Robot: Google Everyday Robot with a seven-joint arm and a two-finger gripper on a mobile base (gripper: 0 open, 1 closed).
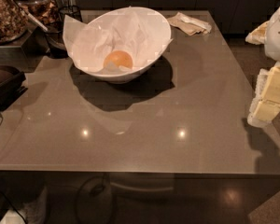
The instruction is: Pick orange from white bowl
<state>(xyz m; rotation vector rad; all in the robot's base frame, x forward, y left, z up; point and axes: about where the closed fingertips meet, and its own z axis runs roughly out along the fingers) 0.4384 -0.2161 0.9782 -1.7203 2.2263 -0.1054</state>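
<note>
Observation, single camera view.

Item 1: the orange [118,59] lies inside the white bowl [149,65], low in the hollow and toward the near side. It rests on the crumpled white paper [98,36] that lines the bowl. The paper stands up past the rim, highest on the left. The top of the fruit is uncovered and in plain sight.

Item 2: the bowl stands upright on the grey table [144,139], in the far-left part of the top. It casts a broad shadow toward the near side.

Item 3: my gripper [267,99] is at the far right of the view, by the table's right edge, with the white part of my arm [277,31] above it. It touches nothing and carries nothing that I can see. It is wide open.

Item 4, relation: the orange is well apart from my gripper, off to the left across the table and farther back. The bowl's right wall and a wide stretch of bare tabletop lie between the two.

Item 5, other things: a crumpled beige napkin [191,23] lies near the far edge, just right of the bowl and not touching it. Jars [7,13] of dry goods stand at the far left, off the tabletop.
</note>
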